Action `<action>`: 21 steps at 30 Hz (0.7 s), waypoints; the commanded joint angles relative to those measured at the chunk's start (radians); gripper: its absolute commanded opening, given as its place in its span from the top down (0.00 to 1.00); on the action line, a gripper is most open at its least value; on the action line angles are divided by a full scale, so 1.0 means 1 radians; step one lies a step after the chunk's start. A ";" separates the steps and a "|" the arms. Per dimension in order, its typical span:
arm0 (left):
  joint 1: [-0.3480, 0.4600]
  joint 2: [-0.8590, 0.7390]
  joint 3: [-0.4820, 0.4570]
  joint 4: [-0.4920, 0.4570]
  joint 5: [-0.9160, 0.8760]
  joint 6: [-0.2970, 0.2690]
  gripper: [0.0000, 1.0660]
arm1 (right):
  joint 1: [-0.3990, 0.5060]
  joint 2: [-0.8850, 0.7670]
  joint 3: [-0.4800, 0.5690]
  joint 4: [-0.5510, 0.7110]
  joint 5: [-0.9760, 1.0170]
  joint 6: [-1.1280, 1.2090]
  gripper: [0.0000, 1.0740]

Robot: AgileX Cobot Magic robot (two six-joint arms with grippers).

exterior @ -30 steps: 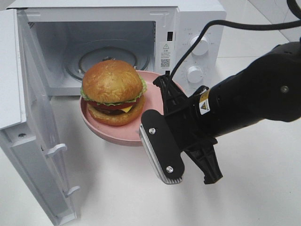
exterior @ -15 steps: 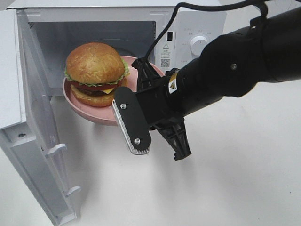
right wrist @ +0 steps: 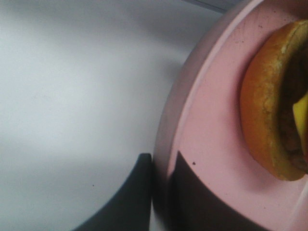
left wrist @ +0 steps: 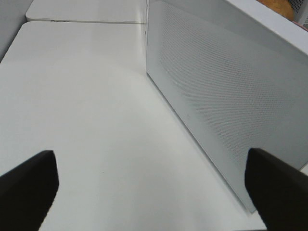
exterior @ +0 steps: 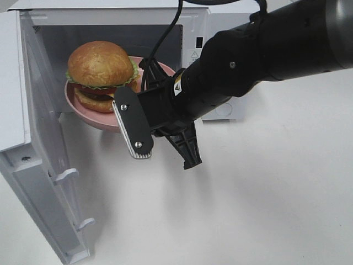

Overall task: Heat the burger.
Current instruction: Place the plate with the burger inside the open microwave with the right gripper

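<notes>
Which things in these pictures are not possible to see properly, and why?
- Microwave control panel: exterior high view, mostly behind the right arm.
- Microwave floor: exterior high view, covered by plate and burger.
- Most of the burger: right wrist view, cut off by the picture edge.
- Left gripper: left wrist view, only two finger ends show.

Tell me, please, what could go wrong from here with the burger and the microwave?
1. The right claw pinches only one edge of the pink plate, which hangs unsupported; it could tip and slide the burger off.
2. The plate's far edge sits close to the hinge side of the microwave; it might knock the frame.
</notes>
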 commanded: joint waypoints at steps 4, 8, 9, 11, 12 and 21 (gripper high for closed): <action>-0.005 -0.019 0.001 -0.002 0.003 0.002 0.08 | -0.010 0.050 -0.099 -0.075 -0.029 0.076 1.00; -0.005 -0.019 0.001 -0.002 0.003 0.002 0.08 | -0.010 0.075 -0.131 -0.090 -0.025 0.098 1.00; -0.005 -0.019 0.001 -0.002 0.003 0.002 0.08 | -0.011 0.088 -0.147 -0.095 -0.025 0.101 1.00; -0.005 -0.019 0.001 -0.002 0.003 0.002 0.08 | -0.014 0.095 -0.156 -0.095 -0.025 0.101 1.00; -0.005 -0.019 0.001 -0.002 0.003 0.002 0.08 | -0.021 0.109 -0.172 -0.094 -0.024 0.103 1.00; -0.005 -0.019 0.001 -0.002 0.003 0.002 0.08 | -0.035 0.165 -0.240 -0.125 0.001 0.131 1.00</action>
